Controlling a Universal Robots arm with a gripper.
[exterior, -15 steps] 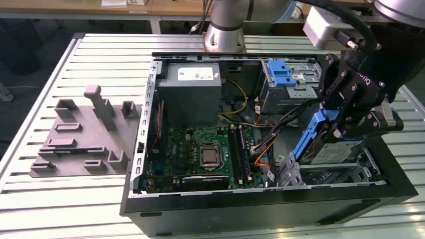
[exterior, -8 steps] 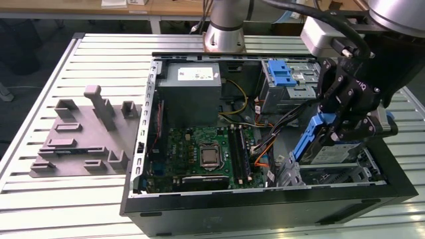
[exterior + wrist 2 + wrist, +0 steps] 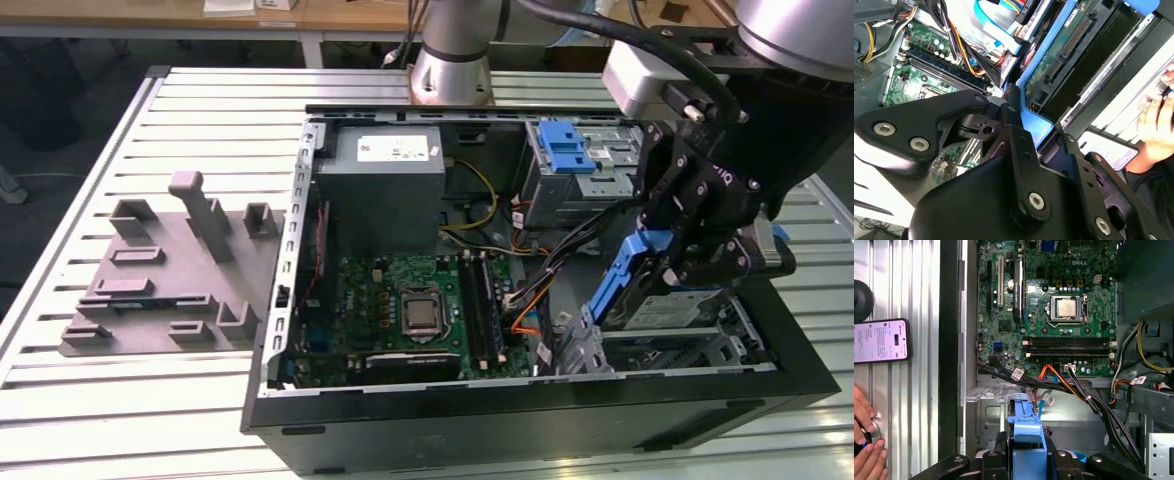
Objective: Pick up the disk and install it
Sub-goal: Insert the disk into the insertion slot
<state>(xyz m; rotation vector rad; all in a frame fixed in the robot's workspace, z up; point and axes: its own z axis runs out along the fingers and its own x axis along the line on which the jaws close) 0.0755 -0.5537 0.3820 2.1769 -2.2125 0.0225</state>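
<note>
My gripper [image 3: 687,268] is shut on the disk [image 3: 617,285], a silver drive in a blue plastic carrier. It hangs on edge, tilted, inside the open computer case [image 3: 287,300], just above the metal drive bay [image 3: 667,340] at the front on the exterior view's right. In the first wrist view the carrier's blue end [image 3: 1026,427] sits between the black fingers [image 3: 999,445] of the gripper [image 3: 1026,452]. The second wrist view has the gripper [image 3: 1041,132] clamped on the carrier's blue edge, with the disk's green circuit-board side [image 3: 1064,47] beyond it.
The motherboard [image 3: 407,305], power supply [image 3: 387,190] and loose cables [image 3: 561,250] fill the case. A second drive cage with a blue latch [image 3: 567,150] stands at the back. A grey holder fixture [image 3: 160,270] lies beside the case. A person's hand [image 3: 864,440] and a phone [image 3: 881,340] rest on the slatted table.
</note>
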